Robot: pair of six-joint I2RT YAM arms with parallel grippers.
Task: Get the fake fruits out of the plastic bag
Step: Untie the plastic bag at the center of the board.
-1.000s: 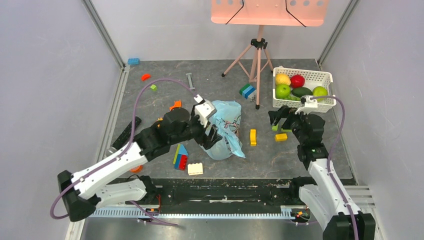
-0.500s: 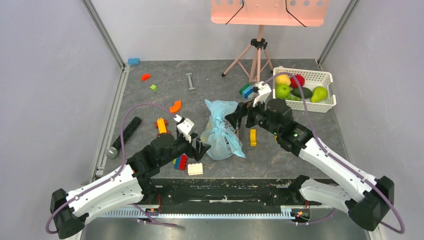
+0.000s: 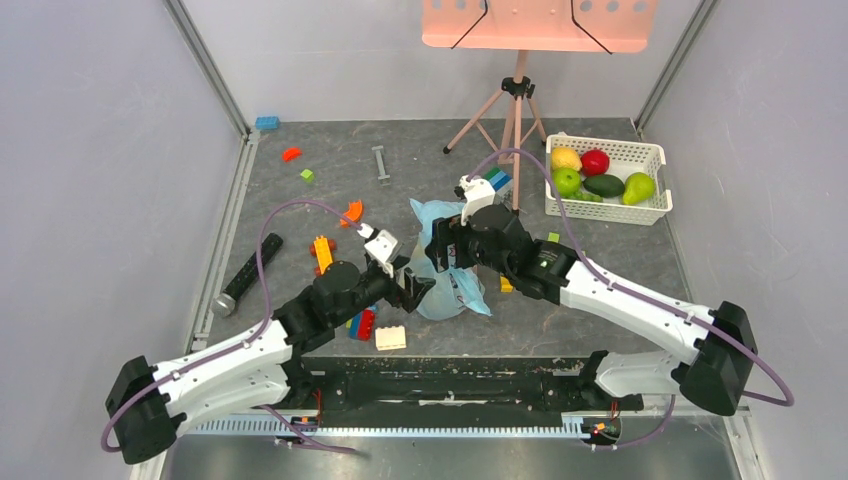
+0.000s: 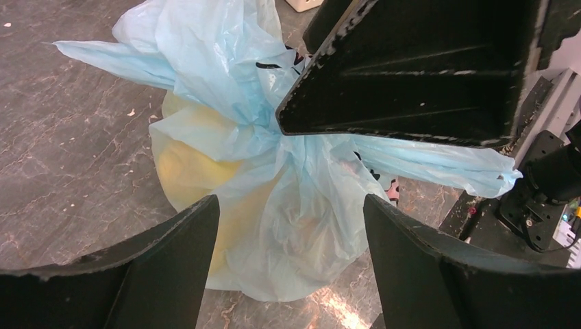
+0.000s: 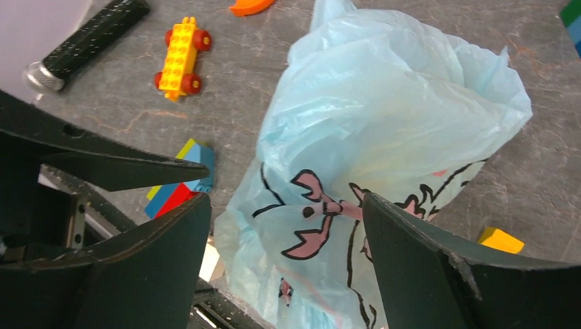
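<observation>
The light-blue plastic bag [image 3: 452,280] with its pink-and-dark cartoon print lies bunched at the table's middle. It fills the left wrist view [image 4: 294,171] and the right wrist view [image 5: 384,116]. A yellow fake fruit [image 4: 181,161] shows through the film; the other fruits are hidden inside. My left gripper [image 3: 412,288] is open at the bag's near-left side, its jaws either side of the bag's bulge [image 4: 289,202]. My right gripper [image 3: 443,255] is open just above the bag's top, jaws straddling the printed side [image 5: 286,202]. Neither holds anything.
A white slotted basket [image 3: 655,155] with apples, avocado and pear stands at the back right. A tripod [image 3: 515,110] stands behind the bag. Blocks lie around: a yellow toy car [image 3: 322,250], a red-blue-yellow stack [image 3: 362,322], a cream brick [image 3: 390,338]. A black cylinder [image 3: 248,272] lies left.
My right arm has swung left from the basket to over the bag. My left gripper stayed by the bag and moved a little lower at its near-left side.
</observation>
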